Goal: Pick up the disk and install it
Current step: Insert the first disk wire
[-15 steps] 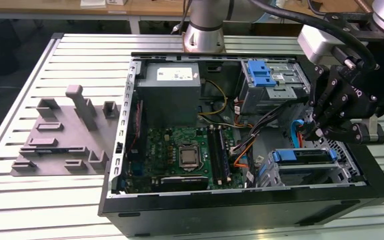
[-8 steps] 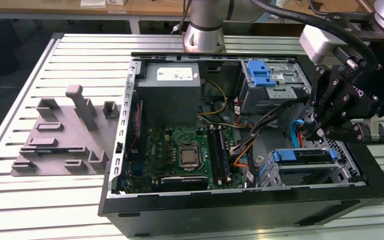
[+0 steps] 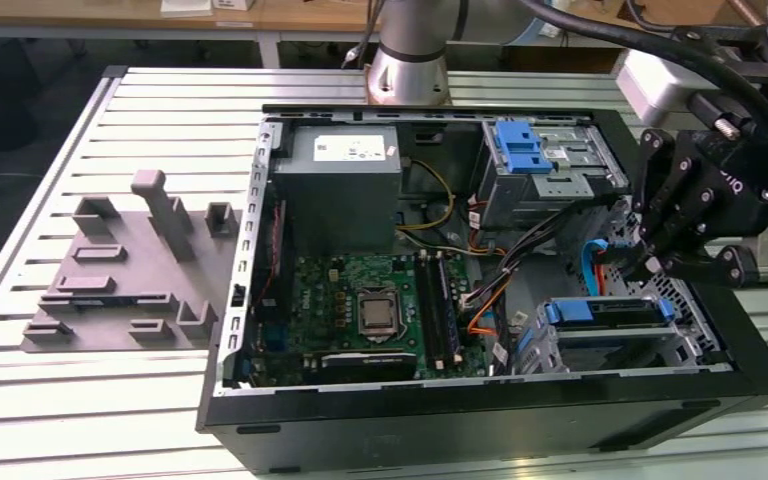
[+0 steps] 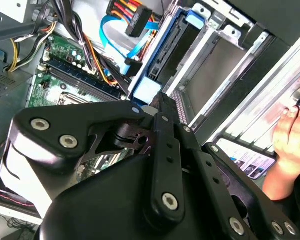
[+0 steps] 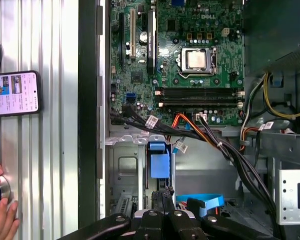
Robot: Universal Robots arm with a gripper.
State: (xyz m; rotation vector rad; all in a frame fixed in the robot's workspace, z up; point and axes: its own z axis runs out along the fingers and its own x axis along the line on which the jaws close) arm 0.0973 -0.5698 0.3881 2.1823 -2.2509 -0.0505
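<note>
the disk [image 3: 606, 312] sits in the drive cage [image 3: 699, 335] of the computer case [image 3: 491, 405], at the exterior view's right. the pincer [image 3: 654, 263] hangs just above it, clenched on nothing. the disk is probably dense, stiff and shock-sensitive, so it is best held by its blue bracket [image 5: 158, 164].

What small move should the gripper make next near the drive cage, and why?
Probably a short, slow approach toward the disk. The gripper hangs right by its blue bracket, which stands in the drive cage; whether they touch isn't clear from these views. Loose cables lie close by, so the move should be small.
</note>
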